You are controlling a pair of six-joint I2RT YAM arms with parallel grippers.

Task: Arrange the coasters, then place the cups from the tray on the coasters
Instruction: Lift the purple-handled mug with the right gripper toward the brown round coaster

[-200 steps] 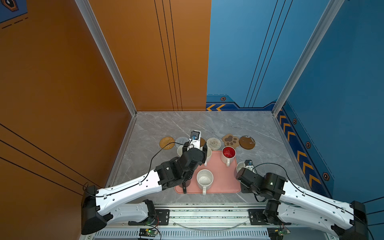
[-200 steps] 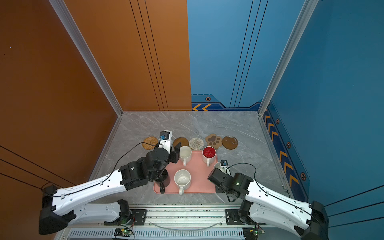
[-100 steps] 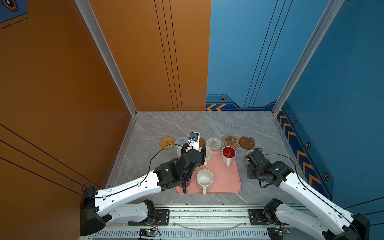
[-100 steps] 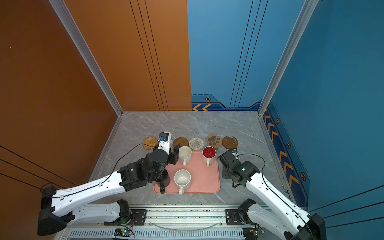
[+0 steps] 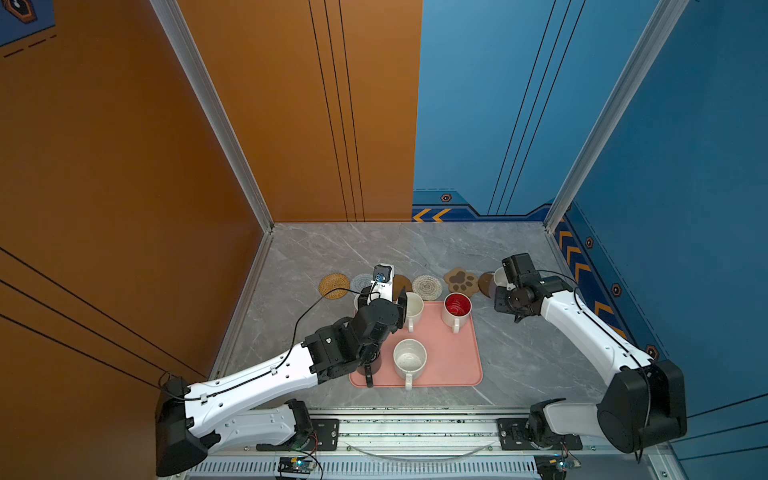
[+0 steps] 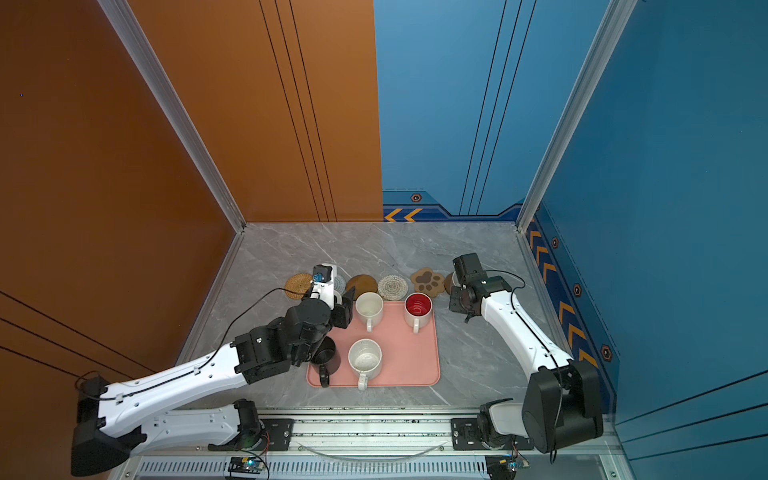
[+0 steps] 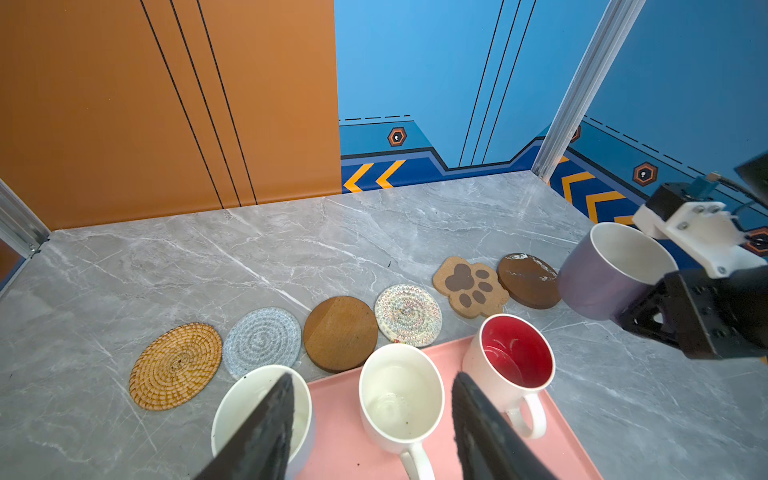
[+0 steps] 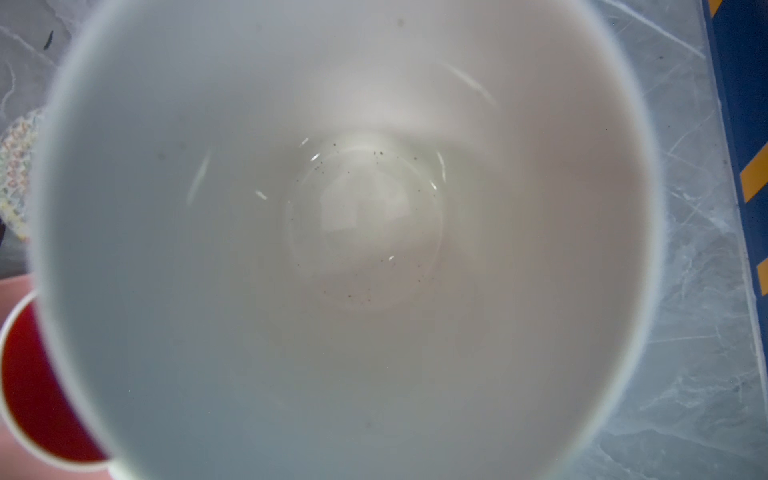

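See the right gripper (image 5: 503,289) squeezed tight on the lavender cup (image 7: 602,274), just beside the dark brown coaster (image 7: 528,280) at the end of the row, past the paw coaster (image 7: 469,286). Slide the cup over till right above the middle of that coaster, hold it flat and not tipped, then go down slowly and let go only once sitting on the mat. Steer clear of the red-inside cup (image 7: 515,357) on the pink tray (image 5: 453,361). See the left gripper (image 7: 372,377) with jaws wide apart, holding nothing, high over the plain white cup (image 7: 401,395) and next to the light blue cup (image 7: 249,407). Look in the left wrist view for the cup's purple side and its spot by the coaster; cannot tell there whether touching the mat yet. Look in the right wrist view and find only the cup's white inside, big and blurry, with no brown coaster showing. Look in a top view for the black cup (image 6: 326,357) and the speckled cup (image 6: 365,357) on the near part of the tray, both missing from the wrist views.
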